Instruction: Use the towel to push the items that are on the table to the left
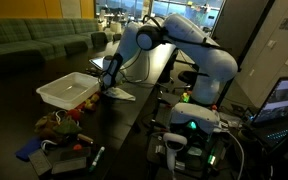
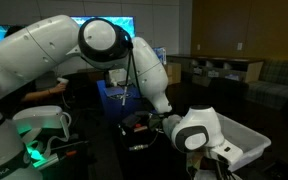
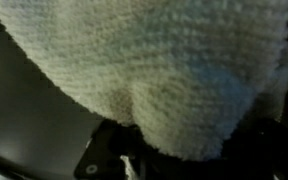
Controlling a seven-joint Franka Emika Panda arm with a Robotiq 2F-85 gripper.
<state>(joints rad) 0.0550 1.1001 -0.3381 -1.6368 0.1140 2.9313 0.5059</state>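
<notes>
In an exterior view, a green sofa [image 1: 34, 45] fills the upper left of the frame. Below it, at the lower left, a small heap of coloured items [image 1: 59, 125] lies on the dark table [image 1: 134, 125], with a blue piece [image 1: 29, 152] just beside the heap. Right of the heap, left of centre, stands a white bin [image 1: 56, 95] that looks empty. Just right of the bin, the gripper [image 1: 110, 82] hangs low over the table. A pale flat patch lies under it, and it is the white towel. The white arm [image 1: 184, 40] arches from there toward the upper right, and a laptop [image 1: 284, 100] glows at the right edge.

In the wrist view, the white towel [image 3: 154, 70] covers nearly the whole frame. Only a strip of dark tabletop shows at the lower left, and the dark shapes at the bottom centre are the claw's fingers. The towel partly hides the claw's fingers, but they are clamped shut. Because the cloth is so close to the lens, it is probably in the claw's grip.

The step in hand looks like getting the towel down onto the table, with the sweep itself not yet begun. The next move calls for pressing the cloth flat against the tabletop on the far side of the items. The arm should then drag it steadily toward the left, low enough that nothing slips underneath and clear of the bin's wall.
</notes>
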